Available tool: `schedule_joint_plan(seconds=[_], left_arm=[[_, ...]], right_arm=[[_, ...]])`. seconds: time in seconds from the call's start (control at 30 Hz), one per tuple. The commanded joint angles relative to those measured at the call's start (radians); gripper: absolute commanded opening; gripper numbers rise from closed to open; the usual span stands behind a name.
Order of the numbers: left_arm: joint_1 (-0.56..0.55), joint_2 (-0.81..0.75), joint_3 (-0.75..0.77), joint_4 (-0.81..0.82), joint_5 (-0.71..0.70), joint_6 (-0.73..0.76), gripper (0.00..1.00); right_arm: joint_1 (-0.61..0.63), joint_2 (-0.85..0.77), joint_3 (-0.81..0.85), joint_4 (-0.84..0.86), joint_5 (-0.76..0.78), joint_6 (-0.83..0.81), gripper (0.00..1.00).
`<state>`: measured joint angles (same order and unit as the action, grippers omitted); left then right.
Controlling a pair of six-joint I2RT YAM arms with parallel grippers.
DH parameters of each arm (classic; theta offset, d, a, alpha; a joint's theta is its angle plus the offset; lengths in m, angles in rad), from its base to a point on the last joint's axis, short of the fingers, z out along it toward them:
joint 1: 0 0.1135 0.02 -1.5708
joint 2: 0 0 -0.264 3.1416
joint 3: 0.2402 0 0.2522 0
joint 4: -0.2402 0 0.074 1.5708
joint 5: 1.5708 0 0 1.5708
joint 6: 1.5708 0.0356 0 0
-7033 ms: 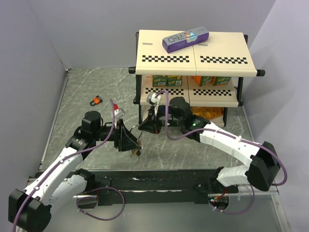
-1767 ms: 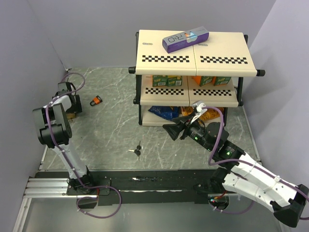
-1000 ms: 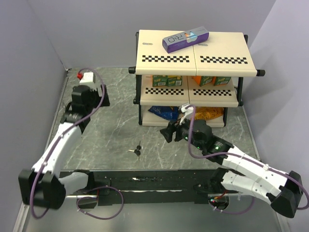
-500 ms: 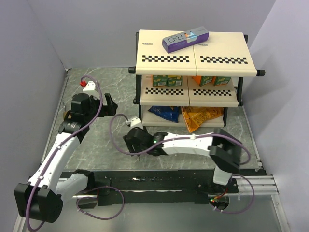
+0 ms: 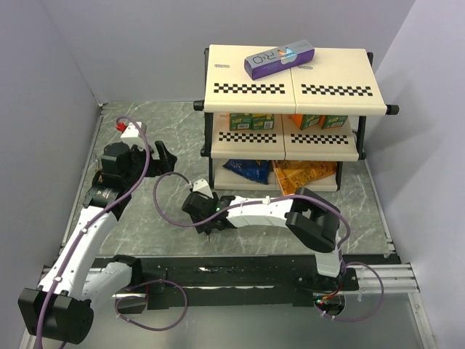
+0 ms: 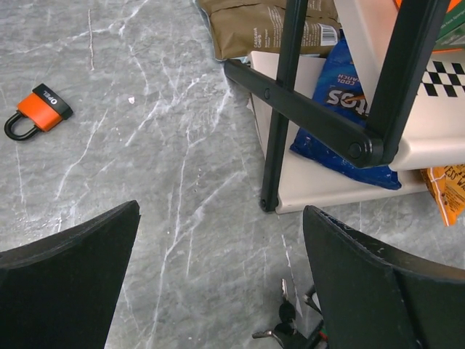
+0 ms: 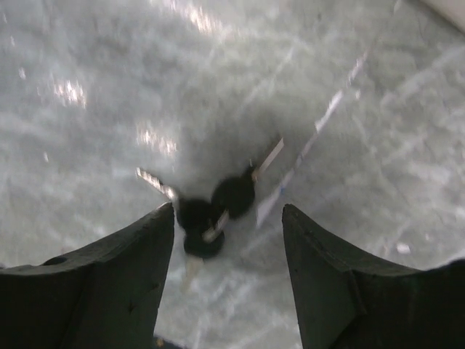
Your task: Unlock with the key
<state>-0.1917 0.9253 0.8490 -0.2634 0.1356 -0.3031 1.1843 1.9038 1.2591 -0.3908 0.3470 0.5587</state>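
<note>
Blue bag [image 6: 338, 80]: COOL RANCH; padlock [image 6: 43, 109] lettering unclear; key [image 7: 232, 193] on table [image 7: 363, 109].

A cream shelf [image 5: 290, 81] stands at the back of the grey table [image 5: 145, 214]. A purple box [image 5: 279, 58] lies on top. A blue bag [image 5: 245, 170] and an orange bag [image 5: 305, 177] lie on its bottom level. A small orange padlock [image 6: 40, 111] lies on the table, apart from the shelf.
</note>
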Motion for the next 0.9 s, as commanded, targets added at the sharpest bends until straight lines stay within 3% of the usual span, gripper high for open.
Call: schedule_joint_plan(seconds=[0.0,0.37,0.87], left_arm=[[-0.002,-0.009,0.016,0.016,0.028,-0.018,1.00],[-0.002,-0.005,0.013,0.019,0.042,-0.021,0.99],[-0.002,0.010,0.013,0.012,0.058,-0.024,0.99]], right_arm=[[-0.012,0.034,0.072,-0.019,0.006,0.013,0.65],[-0.032,0.038,0.025,0.003,-0.039,0.053,0.49],[-0.035,0.069,0.013,-0.017,-0.043,0.090,0.45]])
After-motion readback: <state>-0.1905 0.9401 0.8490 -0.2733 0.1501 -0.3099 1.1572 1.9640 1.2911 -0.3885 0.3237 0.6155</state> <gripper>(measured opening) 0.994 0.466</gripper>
